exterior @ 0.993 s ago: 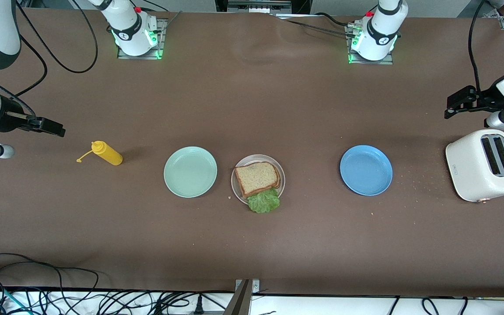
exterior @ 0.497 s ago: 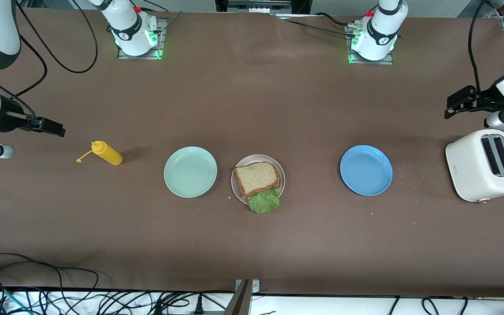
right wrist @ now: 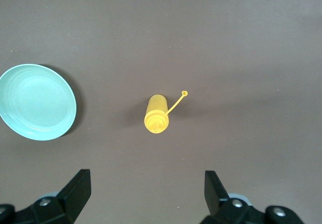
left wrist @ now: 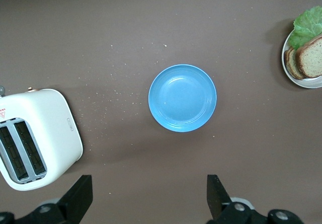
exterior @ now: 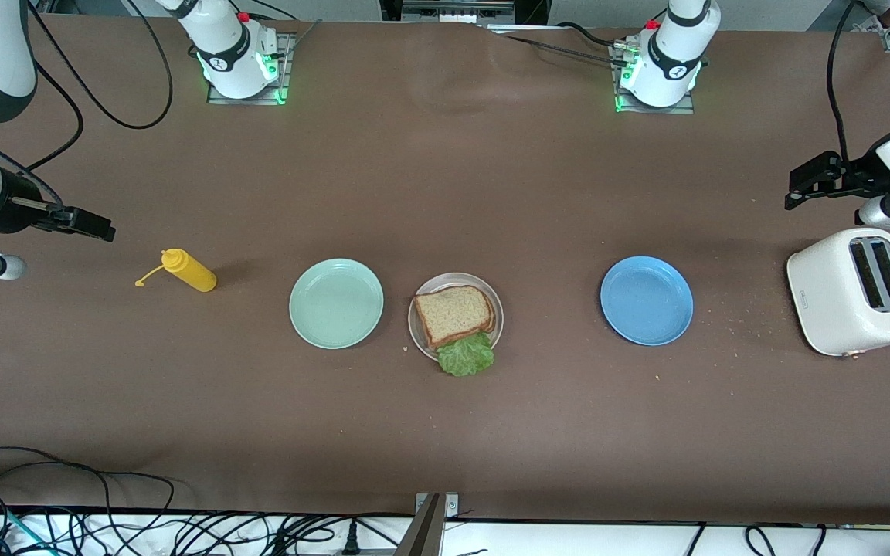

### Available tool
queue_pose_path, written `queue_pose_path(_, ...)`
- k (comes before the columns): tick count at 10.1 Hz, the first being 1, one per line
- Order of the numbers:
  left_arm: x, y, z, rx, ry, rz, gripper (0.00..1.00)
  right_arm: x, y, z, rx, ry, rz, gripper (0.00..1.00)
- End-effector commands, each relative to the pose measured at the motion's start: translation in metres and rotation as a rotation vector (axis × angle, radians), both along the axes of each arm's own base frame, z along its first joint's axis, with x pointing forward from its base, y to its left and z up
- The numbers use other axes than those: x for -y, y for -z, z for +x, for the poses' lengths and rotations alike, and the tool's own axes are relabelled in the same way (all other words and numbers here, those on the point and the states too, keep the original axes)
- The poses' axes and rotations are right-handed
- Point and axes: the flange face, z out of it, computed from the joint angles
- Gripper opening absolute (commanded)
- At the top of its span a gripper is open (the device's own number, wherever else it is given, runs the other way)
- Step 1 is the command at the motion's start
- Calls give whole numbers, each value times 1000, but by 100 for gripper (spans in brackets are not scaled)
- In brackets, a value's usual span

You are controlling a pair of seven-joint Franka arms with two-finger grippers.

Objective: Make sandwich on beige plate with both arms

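The sandwich (exterior: 454, 313), brown bread slices with a green lettuce leaf (exterior: 465, 355) sticking out toward the front camera, lies on the beige plate (exterior: 416, 330) mid-table. It also shows at the edge of the left wrist view (left wrist: 308, 58). My left gripper (exterior: 806, 184) is open and empty, up in the air over the table beside the toaster; its jaws stand wide apart in the left wrist view (left wrist: 149, 200). My right gripper (exterior: 90, 224) is open and empty, raised over the table near the mustard bottle, and also shows in the right wrist view (right wrist: 146, 198).
A mint-green plate (exterior: 336, 303) lies beside the beige plate toward the right arm's end. A blue plate (exterior: 646, 300) lies toward the left arm's end. A white toaster (exterior: 854, 291) stands at that end with crumbs around it. A yellow mustard bottle (exterior: 191, 271) stands upright.
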Motion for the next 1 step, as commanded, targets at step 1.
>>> queue_pose_path(1, 3, -5, 3, -4, 7, -19, 100, 2, -4, -2, 10, 8, 21, 100)
